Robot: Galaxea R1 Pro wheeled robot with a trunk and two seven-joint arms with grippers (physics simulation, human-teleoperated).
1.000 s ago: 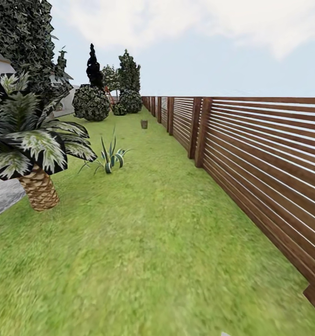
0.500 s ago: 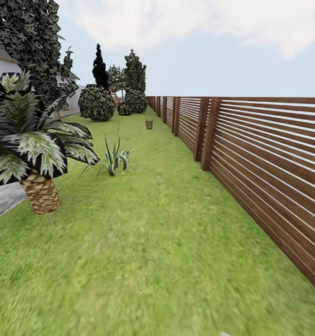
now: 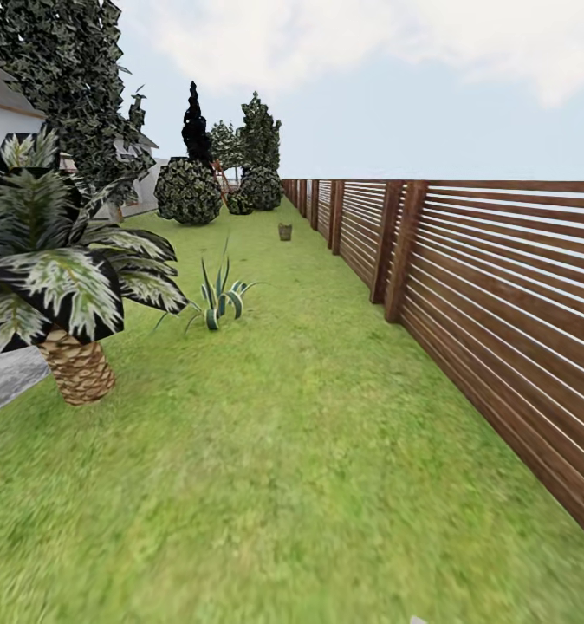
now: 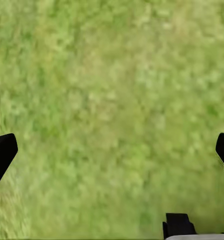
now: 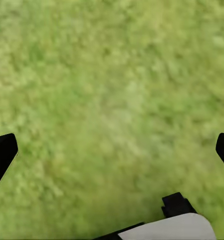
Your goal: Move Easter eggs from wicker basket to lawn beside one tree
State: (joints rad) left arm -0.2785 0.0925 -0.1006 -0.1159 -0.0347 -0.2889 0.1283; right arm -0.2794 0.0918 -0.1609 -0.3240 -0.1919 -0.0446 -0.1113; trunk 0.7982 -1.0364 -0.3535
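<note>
The wicker basket (image 3: pixel 285 231) is a small brown shape far down the lawn (image 3: pixel 309 451), close to the fence. The Easter eggs are hidden at this distance. A tree (image 3: pixel 67 78) with dark foliage speckled pale green rises at the near left behind a palm, and another tree (image 3: pixel 262 134) stands at the far end. My left gripper (image 4: pixel 112 150) hangs open over bare grass, its black fingertips (image 4: pixel 2 152) far apart. Over grass too, my right gripper (image 5: pixel 112 150) is open and holds nothing.
A brown slatted fence (image 3: pixel 500 295) runs along the right side. A short palm (image 3: pixel 67 286) and a spiky agave (image 3: pixel 218 299) stand at the left. Round shrubs (image 3: pixel 188 192), a thin black tree (image 3: pixel 195 121) and a white house (image 3: pixel 6 108) lie beyond. A grass strip runs between.
The whole head view has shifted: fence, basket and plants slid right and look a little nearer, so the camera has moved. Both grippers stay open.
</note>
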